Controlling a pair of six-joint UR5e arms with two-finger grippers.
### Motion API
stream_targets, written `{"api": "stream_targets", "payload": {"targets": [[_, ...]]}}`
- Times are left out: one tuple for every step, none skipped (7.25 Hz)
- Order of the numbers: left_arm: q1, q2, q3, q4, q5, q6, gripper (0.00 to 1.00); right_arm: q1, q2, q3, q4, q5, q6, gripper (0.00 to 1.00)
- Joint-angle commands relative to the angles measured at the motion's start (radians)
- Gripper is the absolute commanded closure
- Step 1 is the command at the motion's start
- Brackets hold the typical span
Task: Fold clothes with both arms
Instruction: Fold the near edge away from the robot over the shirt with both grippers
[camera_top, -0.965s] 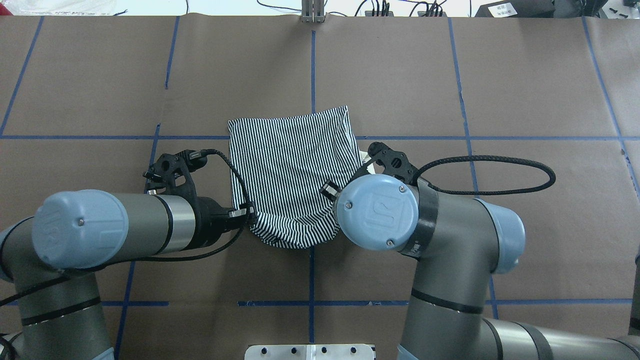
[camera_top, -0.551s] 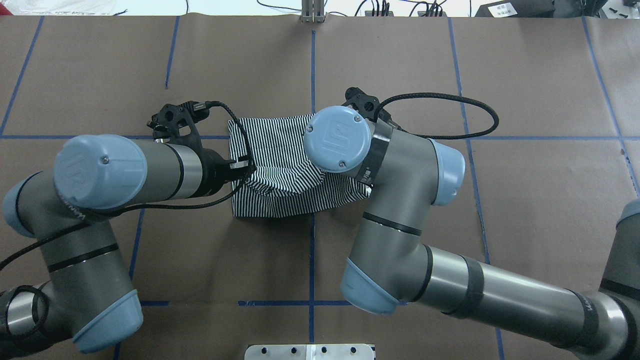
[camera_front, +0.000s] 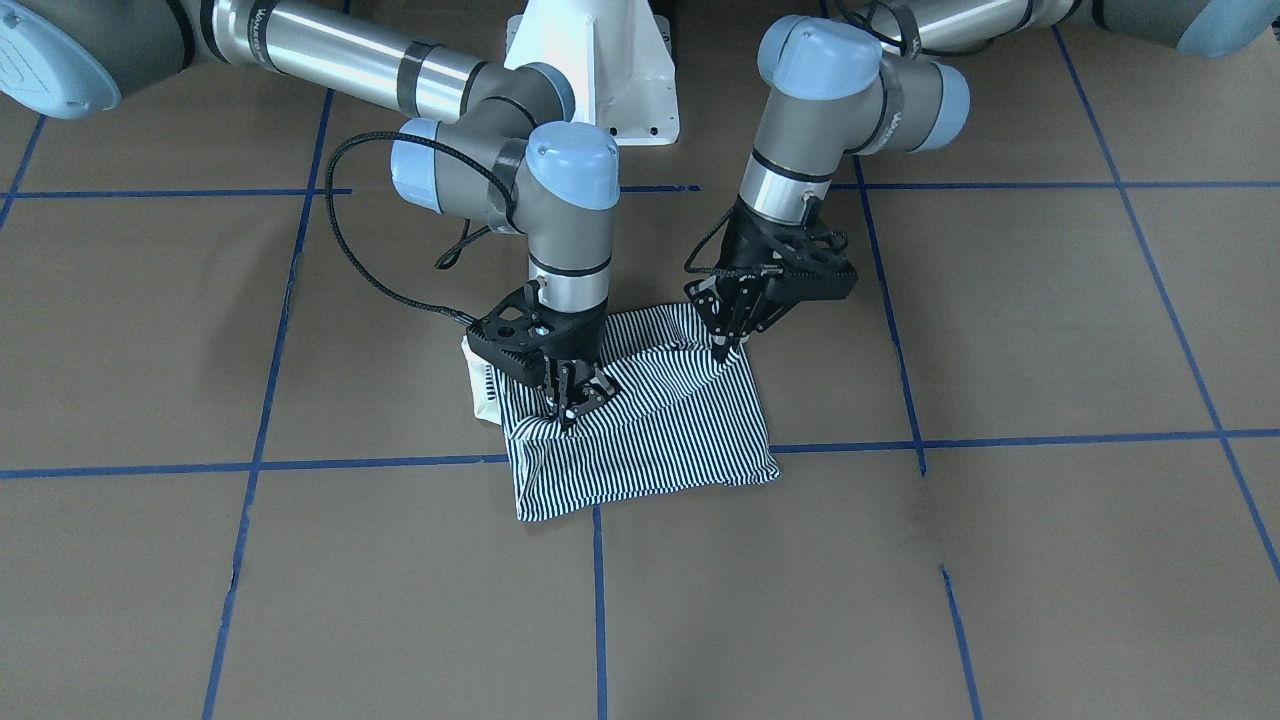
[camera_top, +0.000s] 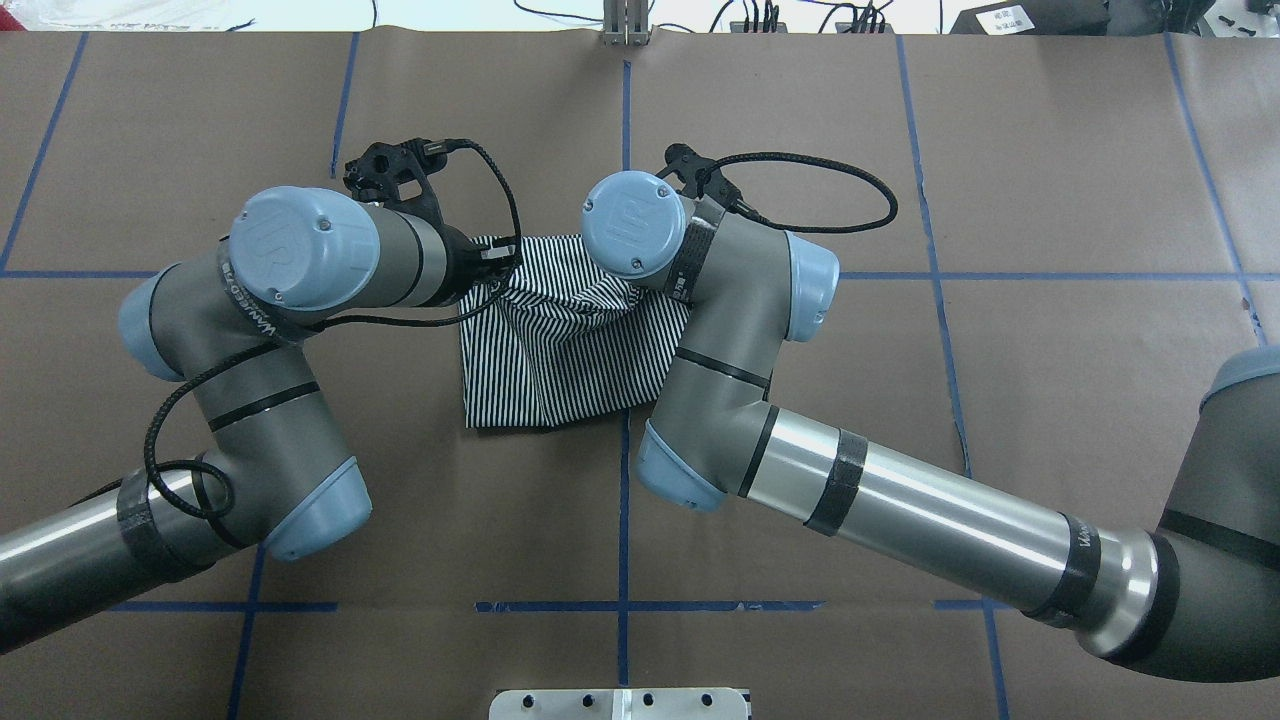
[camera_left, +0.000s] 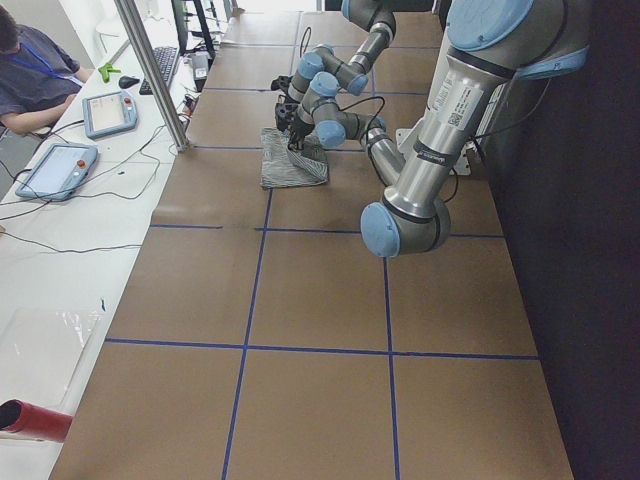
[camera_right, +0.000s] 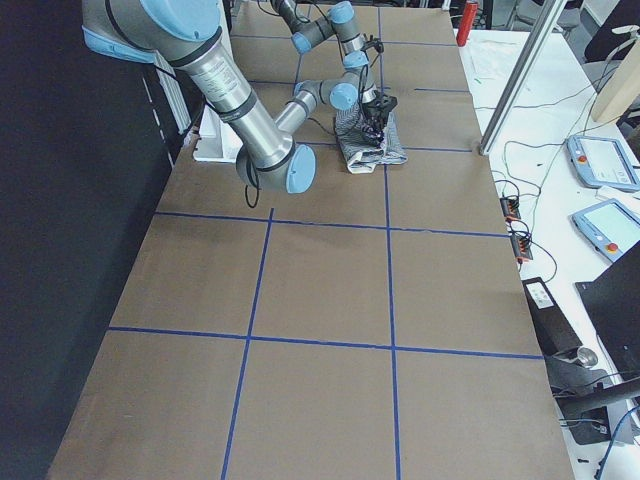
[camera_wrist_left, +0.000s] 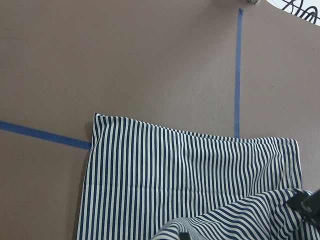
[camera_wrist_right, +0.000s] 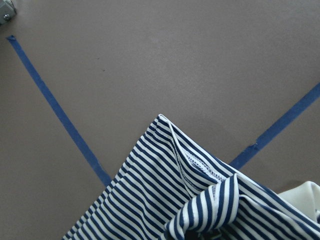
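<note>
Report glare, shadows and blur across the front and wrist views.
Front-facing view: sharp, soft shadows on the paper, a bright streak on the silver tube of the right arm. Left wrist view: shirt stripes crisp. Right wrist view: the nearest fold is soft.

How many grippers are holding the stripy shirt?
2. The left black two-finger gripper pinches one raised edge of the navy-and-white striped shirt; the right black two-finger gripper pinches the other, beside the cream collar. None seem hidden.

We see the silver-grey left arm (camera_top: 390, 262) and right arm (camera_top: 900, 510) bent wrist-down; the black two-finger left end effector (camera_front: 722, 350) and right end effector (camera_front: 569, 411) each pinch the navy-striped polo shirt (camera_front: 660, 430).
</note>
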Motion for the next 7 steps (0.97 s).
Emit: {"api": "stream_targets", "payload": {"targets": [[-0.026,-0.036,0.153,-0.097,0.001,0.035,1.00,0.001,0.002,-0.019,0.009,-0.001,-0.010,1.00],[-0.027,-0.039,0.202,-0.136,0.001,0.044,1.00,0.001,0.000,-0.023,0.009,-0.001,-0.011,1.00],[-0.027,-0.046,0.244,-0.143,0.003,0.056,1.00,0.001,0.000,-0.028,0.009,-0.001,-0.013,1.00],[-0.027,-0.047,0.255,-0.143,0.003,0.058,1.00,0.001,0.000,-0.028,0.009,-0.001,-0.016,1.00],[-0.026,-0.047,0.255,-0.143,0.003,0.058,1.00,0.006,0.000,-0.028,0.009,-0.001,-0.017,1.00],[-0.027,-0.047,0.255,-0.143,0.003,0.058,1.00,0.007,-0.001,-0.028,0.009,-0.001,-0.039,1.00],[-0.027,-0.043,0.255,-0.157,0.001,0.080,0.40,0.010,-0.004,-0.029,0.009,0.001,-0.095,0.35]]}}
